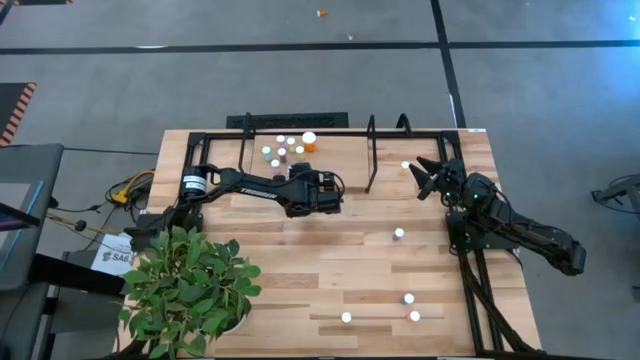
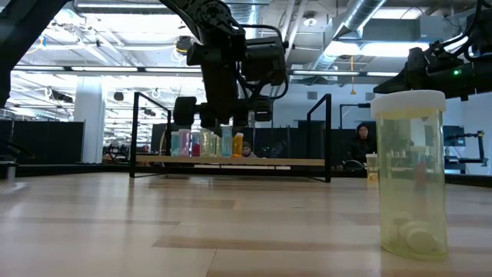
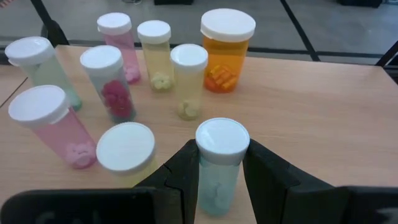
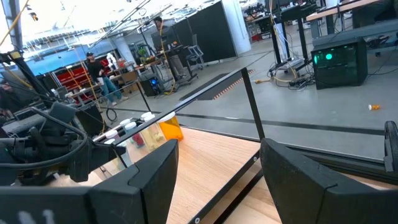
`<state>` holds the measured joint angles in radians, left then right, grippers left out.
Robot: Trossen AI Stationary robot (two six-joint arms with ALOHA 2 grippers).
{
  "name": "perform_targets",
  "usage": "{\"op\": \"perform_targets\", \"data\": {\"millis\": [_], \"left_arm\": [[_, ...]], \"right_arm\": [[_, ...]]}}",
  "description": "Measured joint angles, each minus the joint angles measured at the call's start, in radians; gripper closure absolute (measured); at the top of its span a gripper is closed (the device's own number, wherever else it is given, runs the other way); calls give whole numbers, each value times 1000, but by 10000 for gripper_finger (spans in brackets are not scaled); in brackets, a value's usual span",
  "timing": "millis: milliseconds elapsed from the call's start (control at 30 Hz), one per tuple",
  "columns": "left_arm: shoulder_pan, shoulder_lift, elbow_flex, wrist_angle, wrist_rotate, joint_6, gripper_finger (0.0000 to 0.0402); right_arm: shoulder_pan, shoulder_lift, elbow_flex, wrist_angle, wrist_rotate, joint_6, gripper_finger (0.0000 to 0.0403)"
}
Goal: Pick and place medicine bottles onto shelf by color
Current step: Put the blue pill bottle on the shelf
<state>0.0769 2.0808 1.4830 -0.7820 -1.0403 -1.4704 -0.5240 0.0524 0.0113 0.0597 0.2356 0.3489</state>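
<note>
A wide industrial hall with grey floor surrounds the light wood counter point(image 1: 330, 270), a leafy plant point(image 1: 190, 285) filling its near left corner. Along the far edge stands the shelf point(image 1: 372, 150), its left end crowded with medicine bottles point(image 1: 285, 150), among them the larger orange bottle point(image 3: 226, 50). Several more bottles stand scattered toward the near right corner, one yellowish bottle point(image 2: 408, 173) close to the low camera.

The left gripper point(image 3: 221, 177) hangs over the shelf's middle, fingers clamped on a teal bottle point(image 3: 219, 163) just below its white cap. To place it well, I judge it should be kept upright, lowered beside the other teal bottle point(image 3: 37, 68), clear of the neighbouring caps, and released only once seated.

The right gripper point(image 4: 217, 171) waits near the shelf's right end, fingers apart, holding nothing.
</note>
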Motion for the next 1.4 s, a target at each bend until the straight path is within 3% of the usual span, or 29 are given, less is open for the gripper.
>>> {"op": "perform_targets", "data": {"millis": [867, 1400], "left_arm": [[1, -1, 0, -14, -14, 0, 291], [-4, -3, 1, -14, 48, -9, 291]], "right_arm": [[0, 0, 0, 0, 0, 0, 154], [0, 0, 0, 0, 0, 0, 154]]}}
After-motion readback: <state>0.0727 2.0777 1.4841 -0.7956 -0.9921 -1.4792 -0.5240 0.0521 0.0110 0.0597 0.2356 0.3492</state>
